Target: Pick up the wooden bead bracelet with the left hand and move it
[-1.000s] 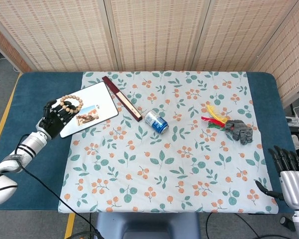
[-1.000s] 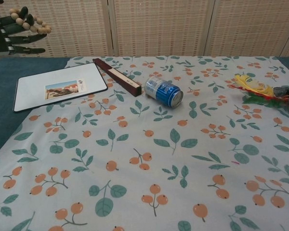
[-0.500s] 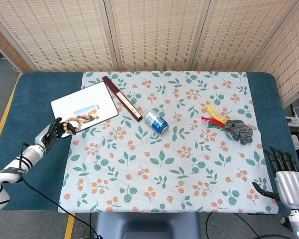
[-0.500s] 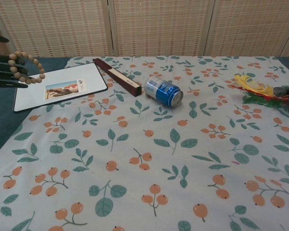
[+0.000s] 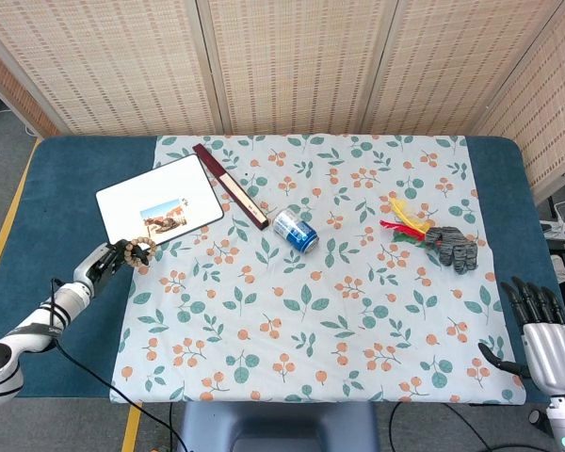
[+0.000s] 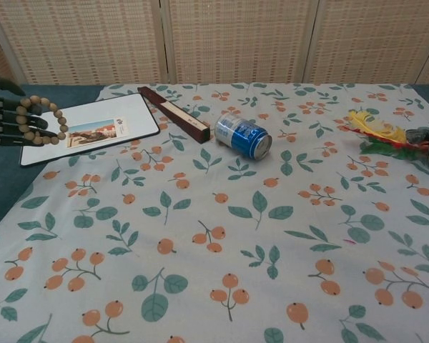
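Observation:
The wooden bead bracelet (image 5: 138,251) (image 6: 41,120) is a ring of pale round beads. It hangs over the fingers of my dark left hand (image 5: 106,261) (image 6: 3,120), which holds it above the near left corner of the white board (image 5: 160,206). The hand sits by the left edge of the floral cloth (image 5: 311,282). My silver right hand (image 5: 542,337) is at the table's near right corner, fingers spread and holding nothing; the chest view does not show it.
On the cloth lie a dark folded hand fan, a blue can (image 5: 295,231) on its side, coloured feathers (image 5: 402,224) and a grey glove (image 5: 452,248). The white board (image 6: 93,126) carries a picture card (image 6: 96,131). Blue table surface (image 5: 66,188) shows at the left.
My left hand has come down and toward me with the bracelet, from over the board's far left corner to its near left corner. The right hand has barely shifted.

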Robot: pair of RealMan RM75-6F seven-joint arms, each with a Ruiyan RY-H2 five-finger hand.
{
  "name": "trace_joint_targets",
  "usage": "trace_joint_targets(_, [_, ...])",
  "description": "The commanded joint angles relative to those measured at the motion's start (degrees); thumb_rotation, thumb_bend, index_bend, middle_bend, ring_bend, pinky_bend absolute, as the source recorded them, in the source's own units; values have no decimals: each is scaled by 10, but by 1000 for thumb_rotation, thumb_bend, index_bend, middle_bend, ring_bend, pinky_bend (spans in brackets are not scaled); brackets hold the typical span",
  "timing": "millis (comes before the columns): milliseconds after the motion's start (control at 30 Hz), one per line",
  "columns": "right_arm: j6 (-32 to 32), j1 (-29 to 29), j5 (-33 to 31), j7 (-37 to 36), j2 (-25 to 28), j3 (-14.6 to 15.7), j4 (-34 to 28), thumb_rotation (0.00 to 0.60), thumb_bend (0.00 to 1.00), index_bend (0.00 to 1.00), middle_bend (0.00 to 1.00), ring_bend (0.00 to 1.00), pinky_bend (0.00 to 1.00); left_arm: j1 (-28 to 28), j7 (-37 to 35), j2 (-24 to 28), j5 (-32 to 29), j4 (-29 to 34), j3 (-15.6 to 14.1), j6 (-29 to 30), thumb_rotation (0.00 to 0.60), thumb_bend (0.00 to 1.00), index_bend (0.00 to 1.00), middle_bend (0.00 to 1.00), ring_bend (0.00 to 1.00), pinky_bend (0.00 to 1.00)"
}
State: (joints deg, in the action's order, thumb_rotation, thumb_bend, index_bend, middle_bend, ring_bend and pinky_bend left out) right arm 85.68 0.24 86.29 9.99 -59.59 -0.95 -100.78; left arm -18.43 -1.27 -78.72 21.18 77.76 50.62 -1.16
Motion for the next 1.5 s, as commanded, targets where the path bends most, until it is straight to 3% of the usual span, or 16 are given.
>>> trace_joint_targets(33, [1,0,-1,0,0,0,0,396,151,0,0,0,0,0,-25,0,26,5,0,1,265,634,572,545,219,0])
trace_joint_targets(300, [12,-3,6,-4,1,-2,0,396,152,0,0,0,0,-3,-74,-3,82,5,-6,4,449,657,568,544,219,0])
trace_joint_targets(367, [16,-5,9,-6,2,-2,0,396,151,0,0,0,0,-7,-86,-4,93,2,-12,7,532,735,573,544,219,0])
trace_joint_targets(467, [22,-8,10,-8,3,-3,0,397,152,0,0,0,0,-12,-108,-5,100,-1,-19,11,587,877,586,545,223,0])
trace_joint_targets(567, [23,-8,10,-10,4,-4,0,396,151,0,0,0,0,-18,-137,-5,104,-1,-27,12,600,994,594,547,227,0])
trace_joint_targets(933, [21,-8,7,-10,4,-5,1,397,152,0,0,0,0,-16,-185,0,133,12,-22,-10,600,1000,553,540,228,0])
trace_joint_targets(1000, [21,-8,7,-11,5,-5,0,397,152,0,0,0,0,-6,-190,-4,139,21,-11,-8,534,980,531,533,227,0])
trace_joint_targets(1067, [20,-8,7,-11,5,-5,1,397,152,0,0,0,0,4,-194,-10,146,27,0,-12,407,820,510,525,227,0])
trace_joint_targets(1167, [19,-8,6,-12,5,-5,1,396,151,0,0,0,0,12,-192,-14,158,31,10,-22,277,573,500,518,227,0])
trace_joint_targets(1267, [18,-7,6,-13,6,-5,0,396,152,0,0,0,0,18,-194,-18,164,33,20,-38,178,466,491,506,227,0])
trace_joint_targets(1367, [18,-8,5,-13,7,-6,0,395,152,0,0,0,0,19,-194,-23,169,26,25,-52,122,426,483,494,223,0])
trace_joint_targets(1500, [19,-8,5,-14,7,-6,0,395,152,0,0,0,0,19,-191,-25,173,21,26,-60,104,422,482,492,220,0])
